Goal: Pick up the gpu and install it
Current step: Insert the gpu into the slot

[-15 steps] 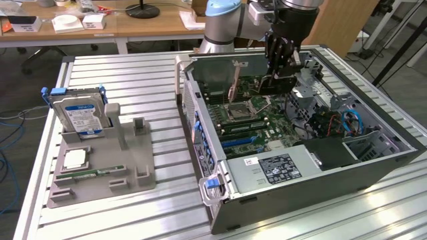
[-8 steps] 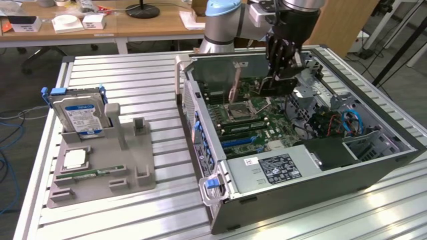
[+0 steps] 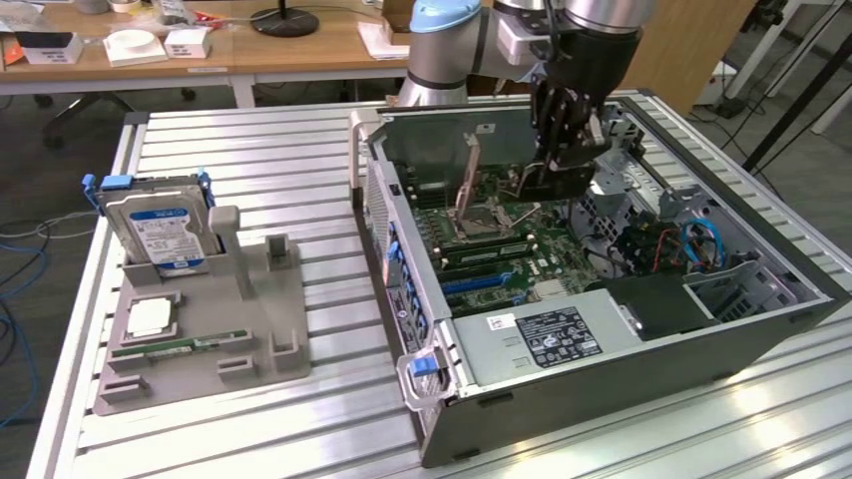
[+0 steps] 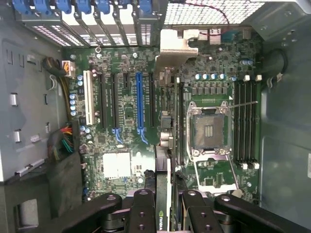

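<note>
My gripper (image 3: pixel 565 140) reaches down into the open computer case (image 3: pixel 745 339), shut on the gpu (image 3: pixel 554 178). The black card hangs upright below the fingers, above the green motherboard (image 3: pixel 500 254) near the case's back wall. In the wrist view the gpu (image 4: pixel 164 165) appears edge-on between the black fingers (image 4: pixel 143 211), and its silver end bracket (image 4: pixel 177 46) points toward the case's slot openings. My gripper (image 4: pixel 164 209) holds it over the board, between the long blue slot (image 4: pixel 140 104) and the processor socket (image 4: pixel 210 128). Whether the card touches a slot, I cannot tell.
A grey fixture (image 3: pixel 200 329) on the slatted table at the exterior view's left holds a hard drive with a blue-white label (image 3: pixel 160 235) and a narrow green memory stick (image 3: pixel 180 346). A power supply (image 3: pixel 560 334) and blue cables (image 3: pixel 692 244) fill the case's nearer part.
</note>
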Robot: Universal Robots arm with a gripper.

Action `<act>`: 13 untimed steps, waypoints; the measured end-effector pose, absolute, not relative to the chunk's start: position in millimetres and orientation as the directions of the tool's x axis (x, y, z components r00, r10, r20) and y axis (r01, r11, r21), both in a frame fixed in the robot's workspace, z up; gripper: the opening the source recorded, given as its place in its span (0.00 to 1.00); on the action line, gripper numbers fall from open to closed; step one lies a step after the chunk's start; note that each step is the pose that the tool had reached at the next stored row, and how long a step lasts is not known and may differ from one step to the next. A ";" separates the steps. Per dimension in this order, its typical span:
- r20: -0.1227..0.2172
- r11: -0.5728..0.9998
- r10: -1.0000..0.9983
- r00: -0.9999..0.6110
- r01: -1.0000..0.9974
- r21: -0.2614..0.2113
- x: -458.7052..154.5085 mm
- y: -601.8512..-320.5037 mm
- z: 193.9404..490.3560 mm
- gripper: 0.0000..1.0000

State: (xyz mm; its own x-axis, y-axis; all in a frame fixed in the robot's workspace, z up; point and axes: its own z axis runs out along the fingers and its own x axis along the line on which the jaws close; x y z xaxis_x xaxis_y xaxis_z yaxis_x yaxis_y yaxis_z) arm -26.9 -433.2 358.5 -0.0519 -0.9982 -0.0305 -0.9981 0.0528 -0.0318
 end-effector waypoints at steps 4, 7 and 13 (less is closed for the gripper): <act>-0.031 0.053 -0.998 -0.052 -0.998 -0.032 -30.2 -437.2 355.4 0.26; -0.031 0.053 -0.998 -0.052 -0.998 -0.032 -31.2 -439.9 352.8 0.26; -0.031 0.053 -0.998 -0.052 -0.998 -0.033 -37.6 -443.9 343.5 0.26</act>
